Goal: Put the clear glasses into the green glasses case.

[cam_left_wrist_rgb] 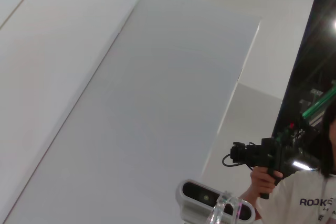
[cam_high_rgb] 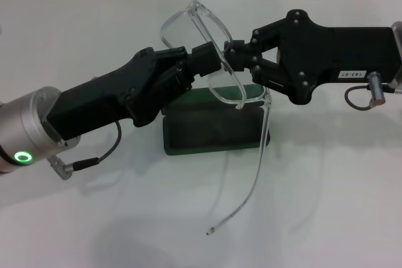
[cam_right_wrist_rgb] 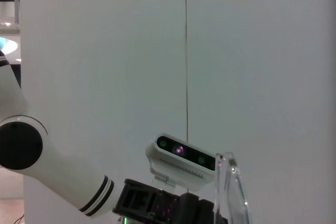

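Holding the clear glasses (cam_high_rgb: 207, 61) up in the air, both arms meet in the middle of the head view. The left gripper (cam_high_rgb: 204, 54) comes in from one side and the right gripper (cam_high_rgb: 233, 51) from the other. Both sets of jaws look closed on the middle of the frame, near the nose part, and they almost touch each other there. One lens sticks up behind the jaws and the other hangs down in front of them. One long thin arm of the glasses hangs far down below the jaws, still well above the white worktop (cam_high_rgb: 326, 205).

The green glasses case (cam_high_rgb: 213, 131) lies right under the jaws. It looks open, with its dark inside facing up, but the arms cover much of it.

I think the step now is carrying the glasses over the case, or passing them from one arm to the other. Next, the long hanging arm may need to be folded in, and then the glasses must go down gently into the case.

The lid and hinge are hidden, as is the second arm of the glasses. The wrist views show mostly walls, the other arm's wrist camera and just a bit of clear plastic.
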Controlling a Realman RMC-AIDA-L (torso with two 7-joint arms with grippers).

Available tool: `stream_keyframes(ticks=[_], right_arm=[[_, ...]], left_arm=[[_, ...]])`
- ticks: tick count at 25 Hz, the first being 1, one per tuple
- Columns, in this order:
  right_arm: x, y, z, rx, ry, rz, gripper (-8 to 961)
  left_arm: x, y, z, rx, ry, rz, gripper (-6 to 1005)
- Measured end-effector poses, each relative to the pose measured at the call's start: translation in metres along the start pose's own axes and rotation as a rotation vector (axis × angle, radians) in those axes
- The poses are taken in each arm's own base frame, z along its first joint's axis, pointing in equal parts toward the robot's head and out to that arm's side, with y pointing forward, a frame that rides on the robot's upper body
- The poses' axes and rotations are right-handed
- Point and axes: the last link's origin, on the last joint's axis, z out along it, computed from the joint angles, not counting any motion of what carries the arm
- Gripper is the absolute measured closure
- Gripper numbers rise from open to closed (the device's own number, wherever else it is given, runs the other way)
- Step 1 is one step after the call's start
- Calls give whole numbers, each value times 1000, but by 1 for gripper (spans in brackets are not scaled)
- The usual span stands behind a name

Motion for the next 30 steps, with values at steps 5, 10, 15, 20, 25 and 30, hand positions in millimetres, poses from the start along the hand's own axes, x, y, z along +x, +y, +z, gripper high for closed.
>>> stream_keyframes(ticks=[5, 10, 15, 20, 25, 30], right_arm=[[0, 0, 0, 1, 0, 0, 888], [0, 0, 0, 1, 1, 0, 888], [0, -2, -2, 16, -3, -13, 888], [-1, -3, -7, 46, -25, -25, 888], [-6, -5, -26, 116, -86, -28, 888], [-20, -2, -55, 185, -223, -45, 888]], left_arm=[[0, 0, 0, 1, 0, 1, 947], [0, 0, 0, 2, 1, 2, 947], [0, 0, 0, 2, 1, 2, 947], [0, 1, 0, -7, -5, 0, 947], [2, 6, -7, -21, 7, 11, 947], [6, 11, -14, -32, 9, 24, 947]])
